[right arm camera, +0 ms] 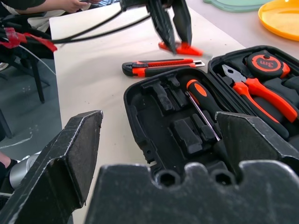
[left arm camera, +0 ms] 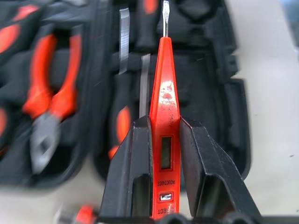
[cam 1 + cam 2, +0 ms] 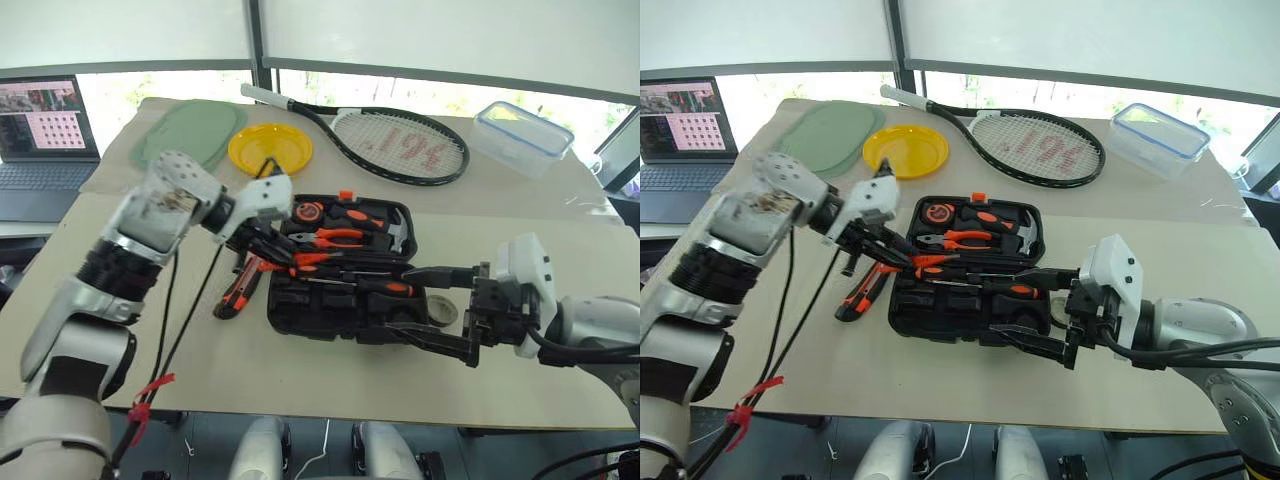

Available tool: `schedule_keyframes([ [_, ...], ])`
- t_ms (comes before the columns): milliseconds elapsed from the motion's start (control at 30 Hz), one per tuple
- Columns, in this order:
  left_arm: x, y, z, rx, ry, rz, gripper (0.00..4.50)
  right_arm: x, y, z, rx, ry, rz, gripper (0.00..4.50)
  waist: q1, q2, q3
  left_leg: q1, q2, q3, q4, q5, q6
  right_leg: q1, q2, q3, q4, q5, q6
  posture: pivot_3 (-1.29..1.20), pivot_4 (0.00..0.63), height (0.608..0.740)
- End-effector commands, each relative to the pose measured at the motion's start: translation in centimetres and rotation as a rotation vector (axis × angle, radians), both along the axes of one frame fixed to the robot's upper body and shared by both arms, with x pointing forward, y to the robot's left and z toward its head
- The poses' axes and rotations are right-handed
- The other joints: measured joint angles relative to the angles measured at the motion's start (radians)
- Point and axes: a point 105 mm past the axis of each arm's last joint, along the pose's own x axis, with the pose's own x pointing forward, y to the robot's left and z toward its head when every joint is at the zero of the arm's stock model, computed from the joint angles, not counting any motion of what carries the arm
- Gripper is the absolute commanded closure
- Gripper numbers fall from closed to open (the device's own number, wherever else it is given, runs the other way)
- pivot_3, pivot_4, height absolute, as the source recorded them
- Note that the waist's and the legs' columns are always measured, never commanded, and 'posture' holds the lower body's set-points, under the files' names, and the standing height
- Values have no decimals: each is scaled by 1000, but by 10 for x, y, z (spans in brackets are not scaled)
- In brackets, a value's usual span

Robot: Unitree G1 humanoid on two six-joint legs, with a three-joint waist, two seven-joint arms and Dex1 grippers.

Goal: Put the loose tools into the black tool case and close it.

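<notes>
The left wrist view shows the left pincer (image 2: 164, 158) clamped on the tester screwdriver (image 2: 164, 116) (partly readable print: "250V", "INDUCTANCE") above the open tool case (image 3: 340, 300), mid-tabletop. The right pincer (image 3: 440, 310) gapes wide, empty, at the case's right end.

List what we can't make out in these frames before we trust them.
- Tape roll: in the head views mostly hidden behind the right gripper.
- Tool case recesses: blurred in the left wrist view; which one lies under the tester screwdriver is unclear.
- Tester handle end: cut off by that view's edge, between the left gripper fingers.
- Utility knife: whether the blade is out is too small to tell in the head views.
</notes>
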Motion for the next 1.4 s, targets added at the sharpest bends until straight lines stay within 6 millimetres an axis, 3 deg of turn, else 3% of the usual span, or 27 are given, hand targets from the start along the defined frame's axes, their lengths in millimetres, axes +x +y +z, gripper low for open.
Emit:
schedule_keyframes([
  [33,-3,-8,-8,78,26,-63,4113,-2,0,11,-2,-70,-5,0,0,0,0,0,0,0,0,0,0,0,0,0,0,0,0,0,150,738],
  [167,3,-12,-28,150,63,-75,4113,-3,0,12,28,-62,-12,0,0,0,0,0,0,0,0,0,0,0,0,0,0,0,0,0,150,738],
  [567,18,-21,-42,214,104,-37,4113,-8,3,9,32,-59,-21,0,1,0,0,-1,0,-1,1,-1,1,0,0,0,0,0,1,0,150,738],
  [833,21,-38,-44,186,214,61,4113,-7,3,8,34,-61,-24,0,2,0,0,-1,0,-1,3,-1,1,1,0,0,0,0,1,0,150,738],
  [1400,17,-25,-52,249,229,89,4113,-4,3,4,13,-70,-21,0,-3,0,0,-1,0,-2,3,-1,2,0,0,1,0,0,1,0,150,738],
])
